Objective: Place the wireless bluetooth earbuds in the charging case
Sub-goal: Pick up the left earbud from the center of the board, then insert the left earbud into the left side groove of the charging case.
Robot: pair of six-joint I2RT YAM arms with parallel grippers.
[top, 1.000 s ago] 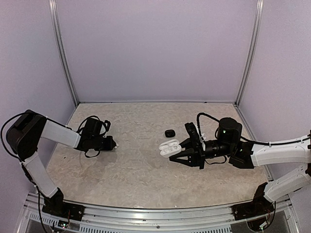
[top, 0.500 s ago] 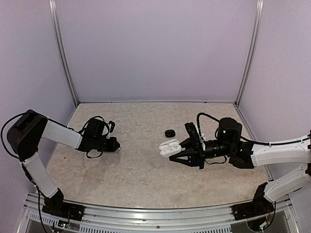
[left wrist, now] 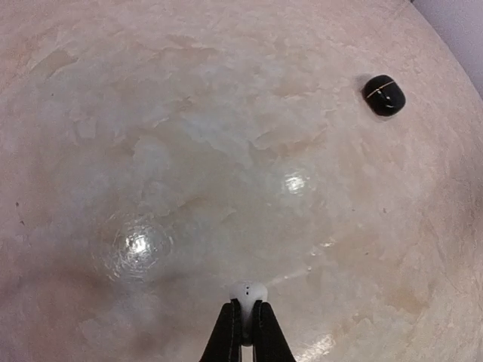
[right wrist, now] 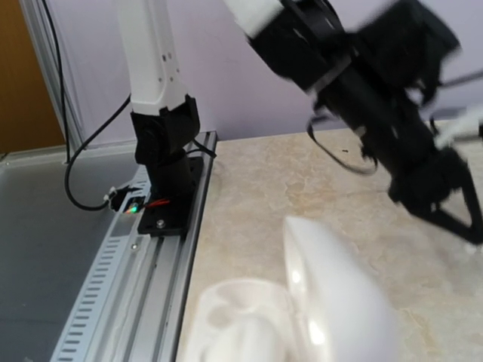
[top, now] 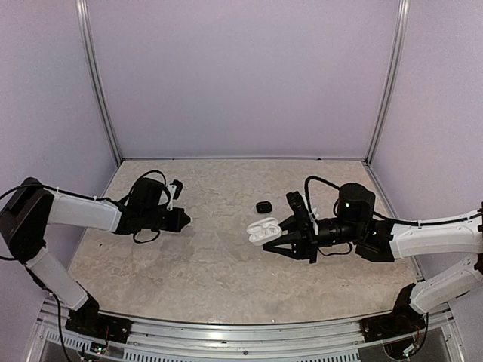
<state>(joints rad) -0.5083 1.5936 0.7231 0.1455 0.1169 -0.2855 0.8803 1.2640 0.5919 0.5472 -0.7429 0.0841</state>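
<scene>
**White earbud in the left pincer, open case in the right**

The white charging case (top: 263,228) is open with its lid (right wrist: 341,302) standing up. The right gripper (top: 273,237) has it between its fingers above the table (top: 211,264). In the right wrist view the hollow of this case is blurred, so we cannot tell if any bud sits inside. A small black case (left wrist: 384,95) lies closed on the table, near the white one. The left gripper (left wrist: 247,305) is closed tight on one white earbud (left wrist: 248,291), well apart from both cases. The left wrist view shows this bud; from above we can just make it out
</scene>
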